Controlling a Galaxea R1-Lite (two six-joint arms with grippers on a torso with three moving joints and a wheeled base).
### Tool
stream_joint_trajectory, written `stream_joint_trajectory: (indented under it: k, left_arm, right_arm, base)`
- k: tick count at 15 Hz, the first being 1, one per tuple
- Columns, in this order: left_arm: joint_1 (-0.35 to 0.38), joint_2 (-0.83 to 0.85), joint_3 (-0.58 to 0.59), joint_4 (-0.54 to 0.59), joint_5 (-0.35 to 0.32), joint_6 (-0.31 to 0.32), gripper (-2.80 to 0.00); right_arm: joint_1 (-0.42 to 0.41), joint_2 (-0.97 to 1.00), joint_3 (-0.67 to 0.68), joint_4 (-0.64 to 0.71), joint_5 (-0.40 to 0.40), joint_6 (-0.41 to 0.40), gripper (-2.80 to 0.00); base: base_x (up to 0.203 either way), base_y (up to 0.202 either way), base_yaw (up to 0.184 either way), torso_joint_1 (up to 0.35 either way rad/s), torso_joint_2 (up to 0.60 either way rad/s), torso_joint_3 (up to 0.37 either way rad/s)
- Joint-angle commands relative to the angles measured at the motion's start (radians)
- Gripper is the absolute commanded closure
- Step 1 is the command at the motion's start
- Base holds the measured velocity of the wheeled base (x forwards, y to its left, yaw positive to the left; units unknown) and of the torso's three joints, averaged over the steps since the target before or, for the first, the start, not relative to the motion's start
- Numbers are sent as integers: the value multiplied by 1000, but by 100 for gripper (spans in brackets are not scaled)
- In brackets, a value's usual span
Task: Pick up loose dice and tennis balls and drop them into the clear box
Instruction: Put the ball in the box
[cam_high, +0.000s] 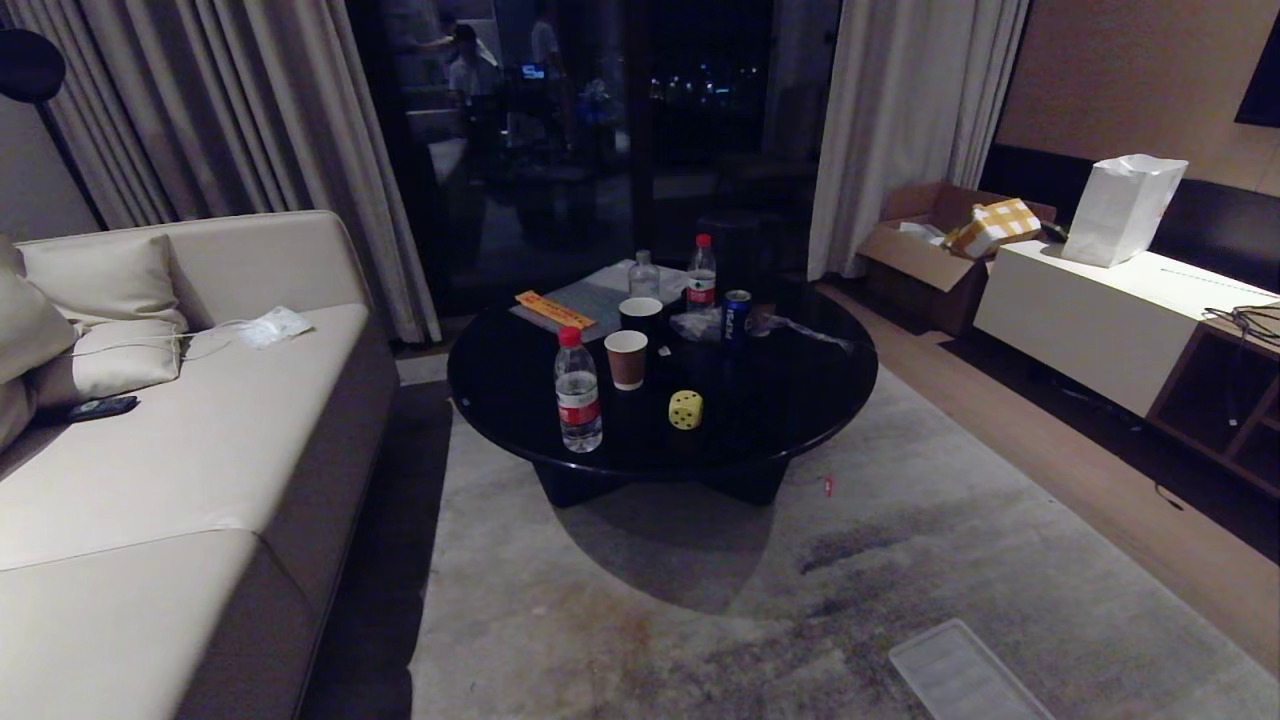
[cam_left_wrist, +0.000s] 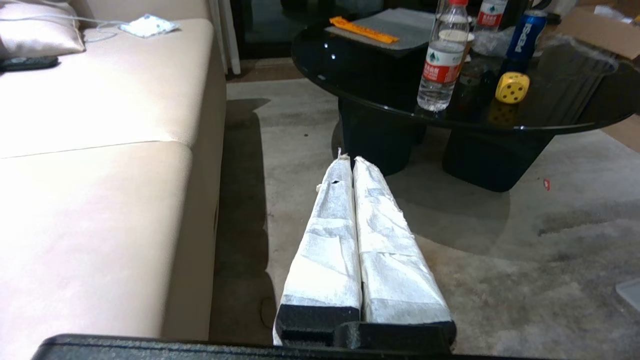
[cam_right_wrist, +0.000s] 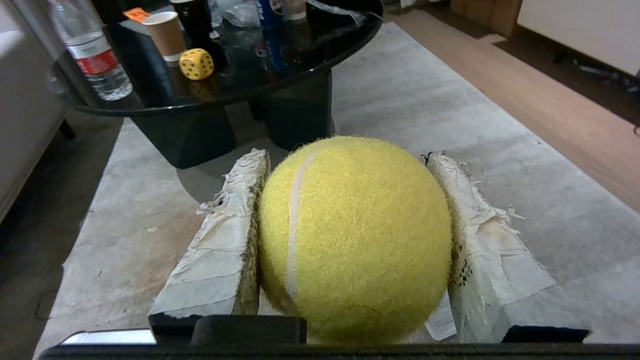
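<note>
Holding a tennis ball (cam_right_wrist: 355, 235) in our right gripper (cam_right_wrist: 350, 160), we have its two paper-wrapped jaws spread to the ball's width and pressed against its sides. Our left gripper (cam_left_wrist: 350, 162) holds nothing, its jaws pressed together, and it hangs over the rug (cam_high: 700, 600) beside the sofa (cam_high: 150, 450).

Ahead of us stands a round black surface (cam_high: 800, 400). On it a pale yellow die (cam_high: 685, 409) with black pips sits near the front edge, apart from everything else. To its left stands a water bottle (cam_high: 578, 390) with a red cap, and just behind that a brown paper cup (cam_high: 626, 358). Farther back are a dark cup (cam_high: 640, 318), a second bottle (cam_high: 701, 274) and a blue can (cam_high: 736, 315).

On the rug, near us and to our right, lies a clear plastic piece (cam_high: 960, 675); we cannot tell whether it is the box or a lid.
</note>
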Motion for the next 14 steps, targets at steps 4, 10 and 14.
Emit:
stream_joint_trajectory:
  k: [4, 10, 14]
  left_arm:
    - [0, 2, 2, -2, -3, 4, 0]
    - [0, 2, 2, -2, -3, 4, 0]
    - [0, 2, 2, -2, -4, 8, 0]
  right_arm:
    - [0, 1, 0, 0, 0, 0, 0]
    - [0, 3, 0, 0, 0, 0, 0]
    - [0, 1, 0, 0, 0, 0, 0]
  base:
    - [0, 0, 0, 0, 0, 0]
    - [3, 4, -86, 2, -1, 2]
    - [0, 11, -164, 2, 3, 5]
